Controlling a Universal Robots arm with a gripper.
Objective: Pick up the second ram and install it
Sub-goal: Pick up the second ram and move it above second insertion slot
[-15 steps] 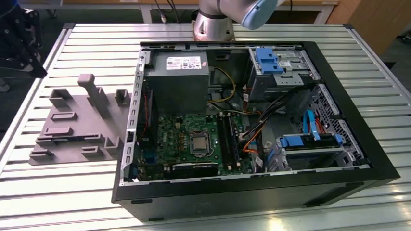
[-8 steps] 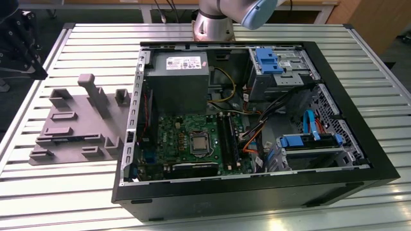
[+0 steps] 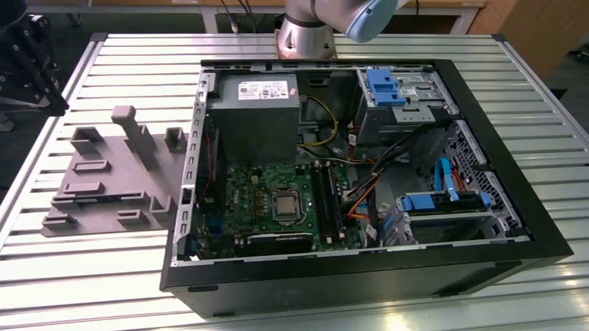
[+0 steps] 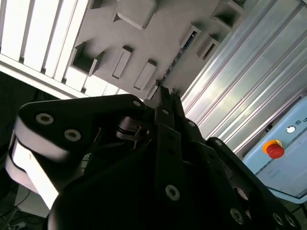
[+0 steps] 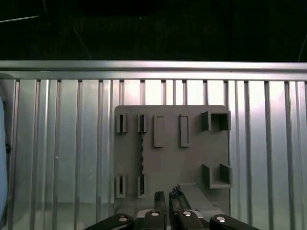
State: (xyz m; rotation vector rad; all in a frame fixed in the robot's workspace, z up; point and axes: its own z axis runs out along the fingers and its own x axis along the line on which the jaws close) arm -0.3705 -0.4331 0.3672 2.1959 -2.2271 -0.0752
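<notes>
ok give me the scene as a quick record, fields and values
second ram: on edge in the grey fixture, held between two holders
end effector: over the fixture, apart from the second ram
computer case: open, on the slatted table, at the exterior view's right of the fixture
motherboard: inside the case, with long black slots

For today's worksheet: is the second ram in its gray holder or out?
In: the second ram stands on edge between posts of the gray holder.
</notes>
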